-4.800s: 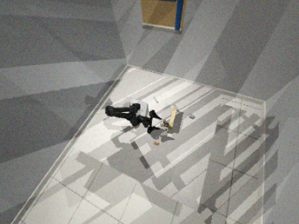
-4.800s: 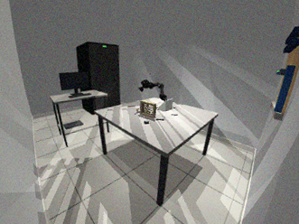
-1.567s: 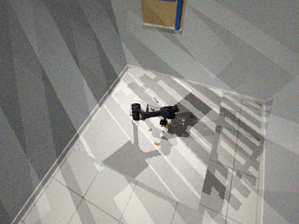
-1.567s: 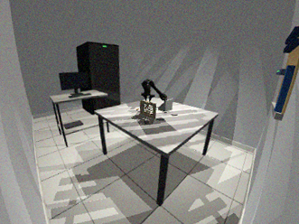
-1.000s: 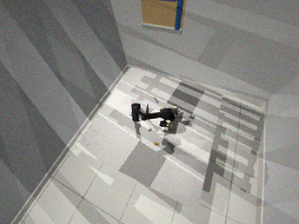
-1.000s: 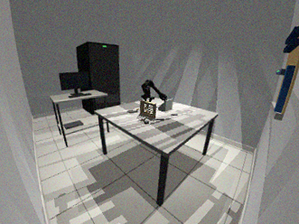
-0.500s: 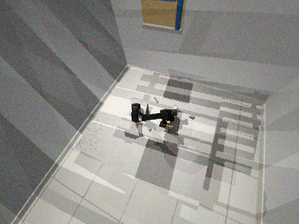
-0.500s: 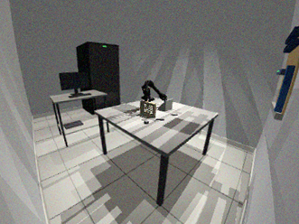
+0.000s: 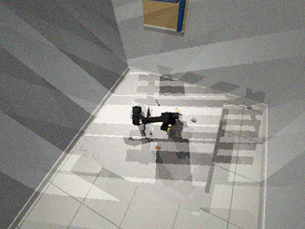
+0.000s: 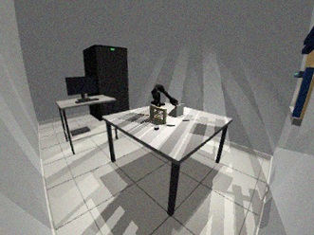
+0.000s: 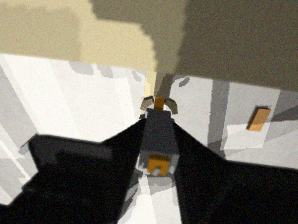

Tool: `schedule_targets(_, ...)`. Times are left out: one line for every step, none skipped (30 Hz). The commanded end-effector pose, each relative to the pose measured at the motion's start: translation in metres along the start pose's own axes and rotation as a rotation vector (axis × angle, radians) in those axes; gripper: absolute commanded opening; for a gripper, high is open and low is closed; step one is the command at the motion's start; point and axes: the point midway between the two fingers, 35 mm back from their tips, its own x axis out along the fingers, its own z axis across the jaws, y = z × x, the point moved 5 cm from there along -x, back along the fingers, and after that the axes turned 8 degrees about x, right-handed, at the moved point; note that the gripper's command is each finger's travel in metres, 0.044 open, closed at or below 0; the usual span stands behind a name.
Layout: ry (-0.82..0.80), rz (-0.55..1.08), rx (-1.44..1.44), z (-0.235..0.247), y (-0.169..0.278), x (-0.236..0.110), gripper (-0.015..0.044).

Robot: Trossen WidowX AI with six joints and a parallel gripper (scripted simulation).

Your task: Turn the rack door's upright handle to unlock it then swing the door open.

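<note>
Dark cabinet [image 10: 108, 80] is standing at far left, away from the table [image 9: 168, 140] [image 10: 202, 130] [image 11: 50, 100]; only the exterior view is showing it

Pale rack [image 9: 177, 130] [image 10: 158, 114] [image 11: 115, 40] is standing on the table beside the arm [image 9: 151, 120] [image 10: 157, 94], presumably placed for reach; door angle: cannot tell

End effector [image 10: 176, 103] [image 11: 157, 124] is pinching the upright handle [image 11: 160, 132], one finger on either side, probably because squeezing must precede turning. Judgement: grip is being established, quarter turn coming next; an off-centre pinch could slip

Wrist view is resolving handle and fingers, which the exterior leaves too small. Orange block [image 9: 157, 147] [image 11: 259, 119] is lying apart from the handle, showing in top and wrist views, not discernible in the exterior
</note>
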Motion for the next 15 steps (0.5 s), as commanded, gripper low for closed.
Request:
schedule_targets(0.002, -0.001, 0.07, -0.0002, -0.0001, 0.0006, 0.0014)
schedule_targets(0.001, -0.001, 0.119, -0.0002, -0.0001, 0.0006, 0.0014)
schedule_targets(0.001, -0.001, 0.169, -0.0003, -0.0001, 0.0006, 0.0014)
schedule_targets(0.001, -0.001, 0.218, -0.0003, -0.0001, 0.0006, 0.0014)
schedule_targets(0.001, -0.001, 0.267, -0.0003, -0.0001, 0.0006, 0.0014)
schedule_targets(0.001, -0.001, 0.317, -0.0003, -0.0001, 0.0007, 0.0014)
schedule_targets(0.001, -0.001, 0.366, -0.0003, -0.0001, 0.0007, 0.0014)
schedule_targets(0.001, -0.001, 0.415, -0.0003, -0.0001, 0.0007, 0.0014)
schedule_targets(0.001, -0.001, 0.464, -0.0002, -0.0001, 0.0006, 0.0014)
schedule_targets(0.001, -0.001, 0.514, -0.0002, -0.0001, 0.0006, 0.0014)
schedule_targets(0.001, -0.001, 0.563, -0.0001, -0.0001, 0.0006, 0.0014)
schedule_targets(0.0, -0.001, 0.612, -0.0001, -0.0001, 0.0006, 0.0014)
schedule_targets(0.0, -0.001, 0.662, -0.0001, -0.0001, 0.0006, 0.0014)
schedule_targets(0.0, -0.001, 0.711, 0.0, -0.0001, 0.0006, 0.0014)
schedule_targets(0.0, -0.001, 0.76, 0.0, -0.0001, 0.0006, 0.0014)
